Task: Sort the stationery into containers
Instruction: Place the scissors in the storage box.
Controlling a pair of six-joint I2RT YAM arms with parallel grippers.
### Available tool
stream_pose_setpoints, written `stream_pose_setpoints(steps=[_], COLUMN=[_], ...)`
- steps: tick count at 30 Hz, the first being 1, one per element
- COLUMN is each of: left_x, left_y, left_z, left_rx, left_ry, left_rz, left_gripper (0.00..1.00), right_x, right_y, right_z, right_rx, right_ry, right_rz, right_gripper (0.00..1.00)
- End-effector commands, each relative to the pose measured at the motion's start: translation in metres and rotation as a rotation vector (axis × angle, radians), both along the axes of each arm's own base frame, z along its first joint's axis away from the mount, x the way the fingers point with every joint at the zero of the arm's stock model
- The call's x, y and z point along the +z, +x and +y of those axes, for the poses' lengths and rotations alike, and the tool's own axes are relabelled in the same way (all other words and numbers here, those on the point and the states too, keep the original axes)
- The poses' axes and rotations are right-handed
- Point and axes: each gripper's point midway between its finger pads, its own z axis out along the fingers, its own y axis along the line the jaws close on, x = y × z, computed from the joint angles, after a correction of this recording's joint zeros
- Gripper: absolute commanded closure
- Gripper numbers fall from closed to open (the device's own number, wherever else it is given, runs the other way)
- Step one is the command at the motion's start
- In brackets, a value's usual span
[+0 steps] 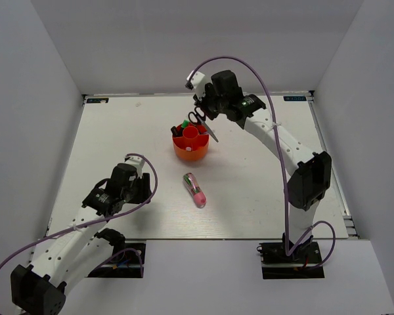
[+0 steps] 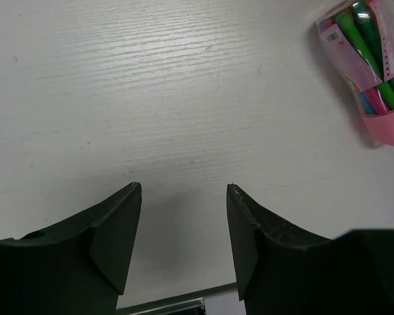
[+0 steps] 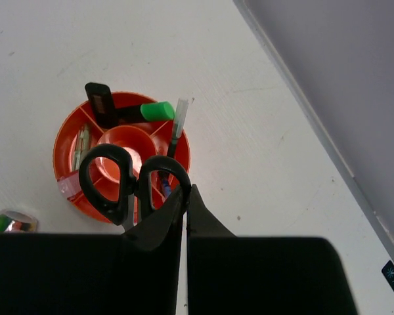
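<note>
My right gripper (image 3: pixel 187 191) is shut on the rim of one handle loop of the black-handled scissors (image 3: pixel 126 181), which hang over the round orange-red organiser (image 3: pixel 62 161). From the top camera, the scissors (image 1: pixel 201 122) point blade-down at the organiser's (image 1: pixel 190 152) far right side, below the right gripper (image 1: pixel 207 111). A green marker (image 3: pixel 156 111), a black-capped item (image 3: pixel 99 102) and a thin clear pen (image 3: pixel 178 125) stand in its outer compartments. The clear pink-capped pack of markers lies on the table in front of the organiser. My left gripper (image 2: pixel 184 191) is open and holds nothing, with that pack (image 2: pixel 371 65) ahead to its right.
The white table's near edge (image 2: pixel 164 305) runs just under the left fingers. The grey back wall (image 3: pixel 341 79) rises close beside the right gripper. Small metal items (image 3: pixel 81 148) sit in a left compartment of the organiser.
</note>
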Motion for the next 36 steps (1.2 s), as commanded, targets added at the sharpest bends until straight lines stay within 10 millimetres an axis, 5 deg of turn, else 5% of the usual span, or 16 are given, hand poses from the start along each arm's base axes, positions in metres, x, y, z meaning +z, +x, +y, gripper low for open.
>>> stream_pose_setpoints(steps=[1, 7, 25, 36], left_x=[0.001, 0.0, 0.002, 0.002], left_y=[0.001, 0.001, 0.001, 0.001], left_z=[0.004, 0.003, 0.003, 0.002], left_rx=[0.005, 0.0, -0.004, -0.009], left_ry=[0.02, 0.024, 0.018, 0.018], left_rz=[-0.003, -0.001, -0.005, -0.003], left_gripper=[0.35, 0.35, 0.35, 0.35], right_x=[0.044, 0.063, 0.062, 0.059], right_y=[0.017, 0.03, 0.036, 0.034], right_z=[0.017, 0.036, 0.078, 0.079], right_rx=[0.009, 0.0, 0.058, 0.047], right_ry=[0.082, 0.157, 0.239, 0.266], right_rz=[-0.156, -0.199, -0.21, -0.165], right_gripper=[1.0, 1.0, 1.0, 1.0])
